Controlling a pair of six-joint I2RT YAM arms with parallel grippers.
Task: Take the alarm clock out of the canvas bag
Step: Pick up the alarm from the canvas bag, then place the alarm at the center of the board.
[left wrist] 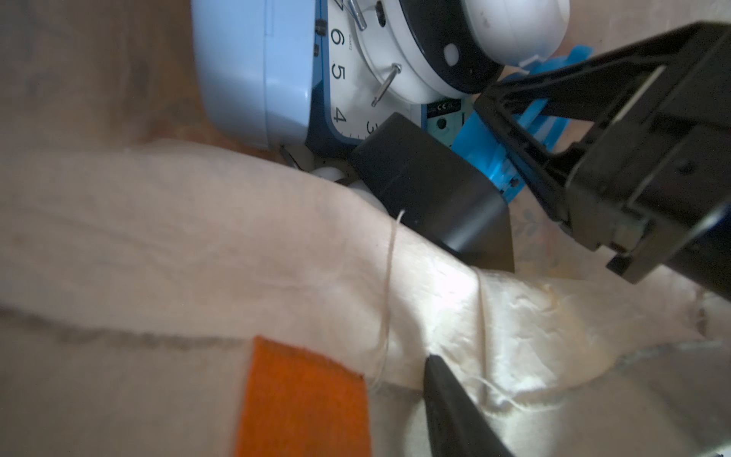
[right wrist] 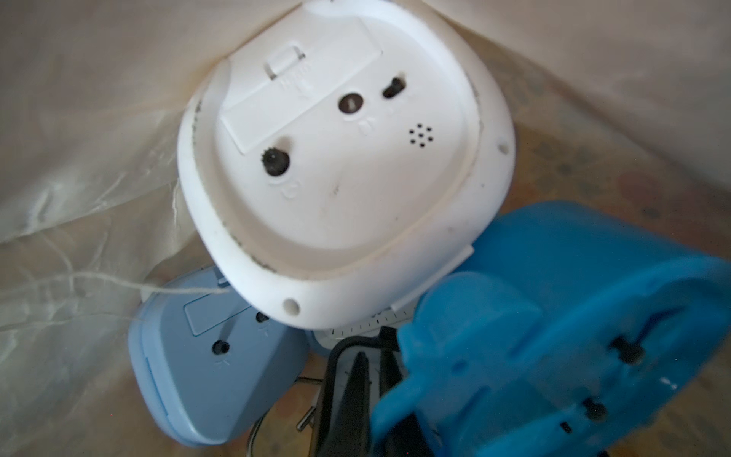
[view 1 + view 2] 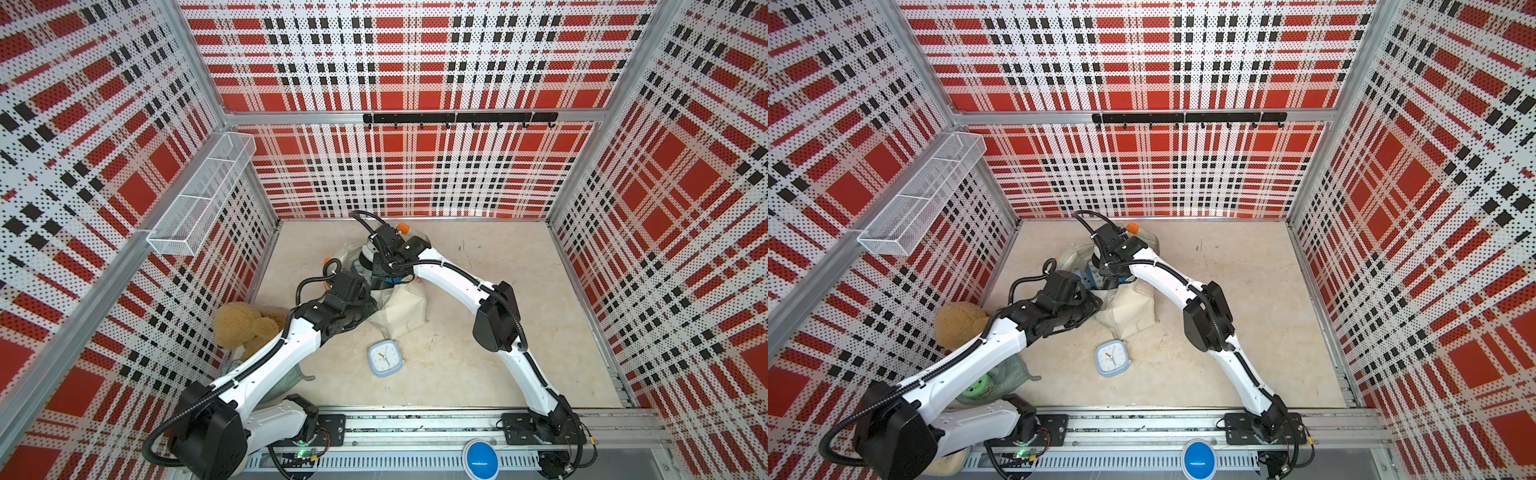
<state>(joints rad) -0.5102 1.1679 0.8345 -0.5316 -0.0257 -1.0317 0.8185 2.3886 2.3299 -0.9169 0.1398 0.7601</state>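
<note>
Two grippers buried in canvas bag point(image 3: 405, 307): right gripper point(image 2: 374, 352) closed, hold unclear; left gripper point(image 3: 368, 305) at rim, state unclear.

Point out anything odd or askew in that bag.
Frayed threads hang off the bag rim. Inside, clocks are jumbled: the white clock, back showing, overlaps a pale blue clock beside a bright blue clock.

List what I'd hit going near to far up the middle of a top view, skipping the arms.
Blue dome button → light blue square clock → canvas bag → black hook rail.
</note>
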